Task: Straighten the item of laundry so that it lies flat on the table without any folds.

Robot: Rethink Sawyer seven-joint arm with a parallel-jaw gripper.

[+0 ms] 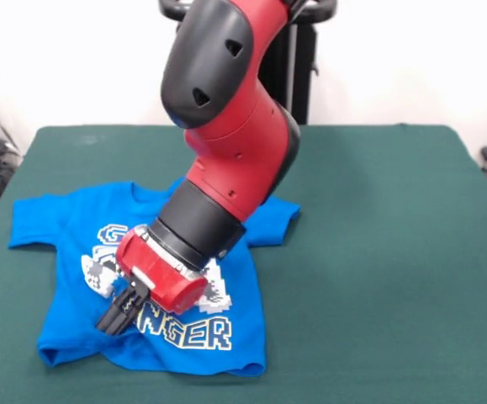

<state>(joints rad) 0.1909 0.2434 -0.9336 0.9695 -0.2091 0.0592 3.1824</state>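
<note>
The red and black arm (226,126) enters at the top of the frame, just left of centre, and slants down toward the lower left. A black elbow housing bulges at the upper middle, then a red segment, a black wrist collar and a red wrist block (161,273) follow. The gripper (113,324) sits at the lower left of centre, its black fingers (124,310) close together, pointing down and to the left
</note>
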